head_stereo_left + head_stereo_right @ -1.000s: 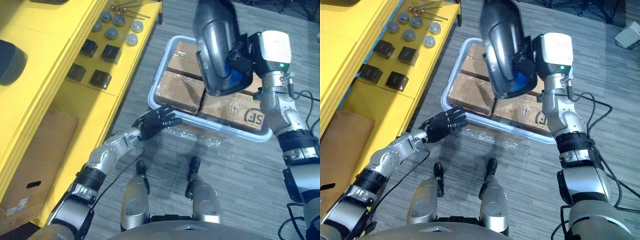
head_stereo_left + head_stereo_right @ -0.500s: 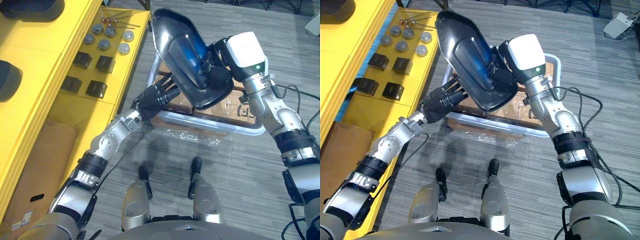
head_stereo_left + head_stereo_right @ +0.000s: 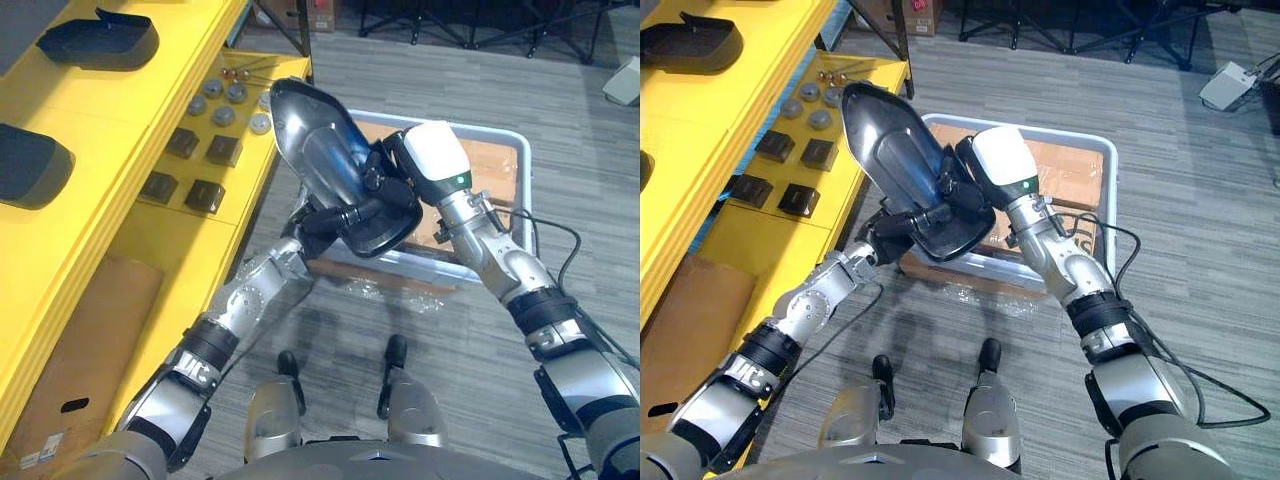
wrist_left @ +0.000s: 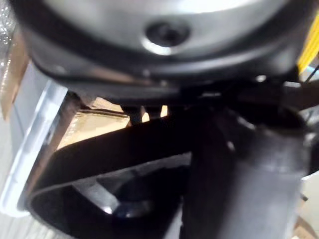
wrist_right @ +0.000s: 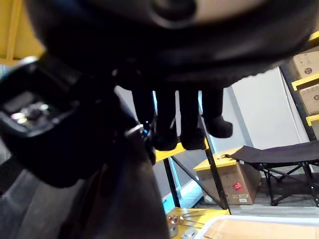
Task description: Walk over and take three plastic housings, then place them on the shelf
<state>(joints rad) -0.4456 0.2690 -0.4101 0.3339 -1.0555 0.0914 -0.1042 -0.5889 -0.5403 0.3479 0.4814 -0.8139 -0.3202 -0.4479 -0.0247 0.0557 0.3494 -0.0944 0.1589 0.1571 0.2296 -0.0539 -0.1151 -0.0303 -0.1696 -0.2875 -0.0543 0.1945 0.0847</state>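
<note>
Housing [image 3: 335,170] above bin [image 3: 523,180]; shelf [image 3: 100,120] left

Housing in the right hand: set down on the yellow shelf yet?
No, the housing is held up in the air by the right hand, above the white bin, off the yellow shelf.

Even overhead light falls bright across the yellow shelf [image 3: 110,125] and the grey floor [image 3: 470,330]. A pale sheen streaks the dark plastic housing [image 3: 318,160]. Seen from its wrist, the right hand [image 5: 174,117] is a near-black silhouette, backlit by a bright wall [image 5: 259,109].
</note>
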